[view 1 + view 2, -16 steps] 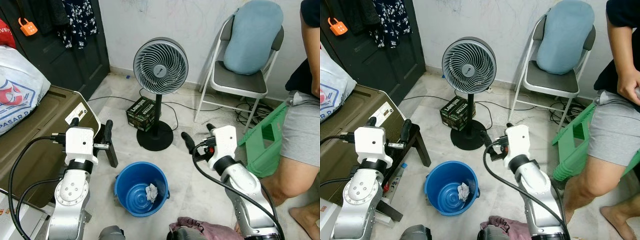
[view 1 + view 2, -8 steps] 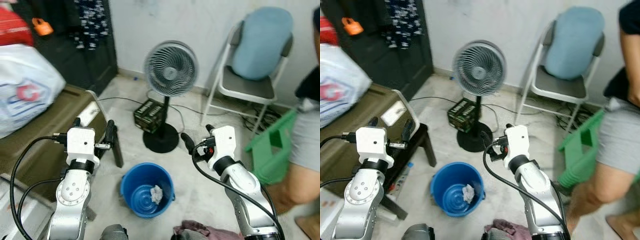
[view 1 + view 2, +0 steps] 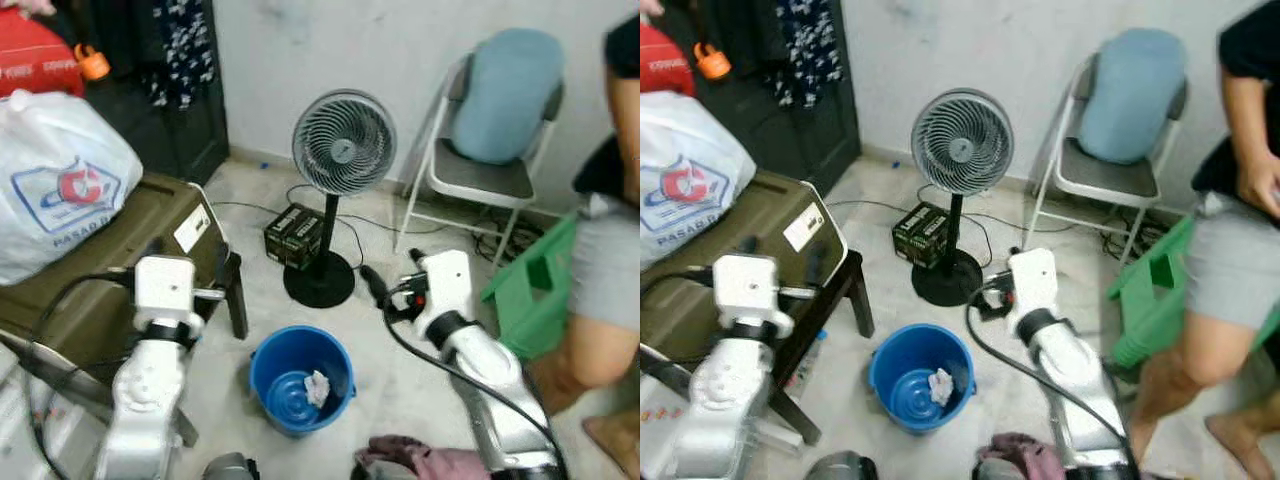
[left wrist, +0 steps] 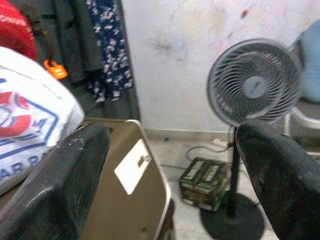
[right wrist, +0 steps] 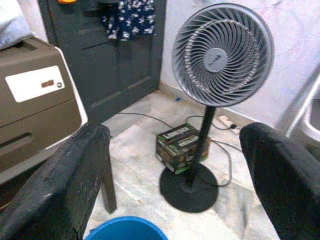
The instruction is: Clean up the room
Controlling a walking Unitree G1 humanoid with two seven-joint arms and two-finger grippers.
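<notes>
While both my grippers, left gripper (image 4: pixel 165 185) and right gripper (image 5: pixel 170 180), hang spread and empty, a blue bucket (image 3: pixel 300 378) holding what looks like crumpled tissue (image 3: pixel 316 388) sits between them, near the pedestal fan's (image 3: pixel 343 143) base on bare floor (image 3: pixel 400 375).

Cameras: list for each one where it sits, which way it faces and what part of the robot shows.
Head, both eyes: look forward and down at the blue bucket; both silver arms show, left gripper, right gripper.
Left wrist: looks along its two open fingers toward the brown case.
Right wrist: looks along its two open fingers over the floor.
Shared: every view has the fan.
</notes>
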